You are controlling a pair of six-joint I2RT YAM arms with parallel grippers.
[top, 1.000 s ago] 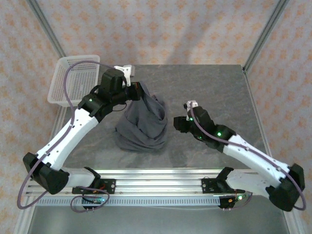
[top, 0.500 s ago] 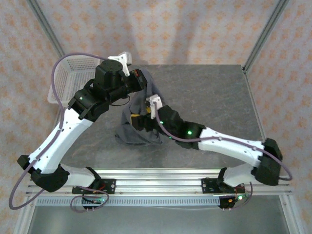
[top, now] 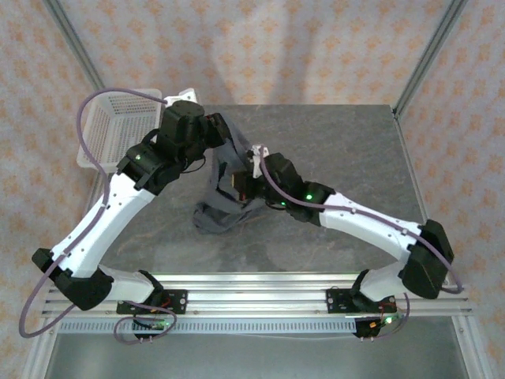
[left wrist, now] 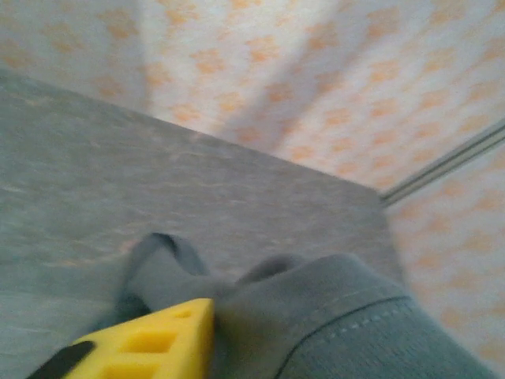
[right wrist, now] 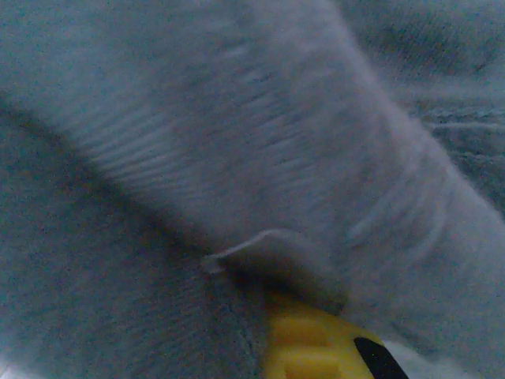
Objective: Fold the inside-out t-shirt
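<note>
Right gripper [top: 236,182] is clamped tight on the dark slate-grey wrinkly cloth t-shirt [top: 211,215], which bunches all around it. Shirt also runs up to the left gripper [top: 217,132] just beyond, can't tell how wide that one is.

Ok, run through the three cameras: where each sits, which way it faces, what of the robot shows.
Top external: above and behind the bases, looking down on the table; left arm and right arm meet at the t-shirt, basket far left.
Left wrist: on the left arm, facing across the table to the wall; yellow left finger at the bottom beside the shirt.
Right wrist: on the right arm, close against the cloth; yellow right finger below a pale tag.
Shared: every view sees the t-shirt.
</note>
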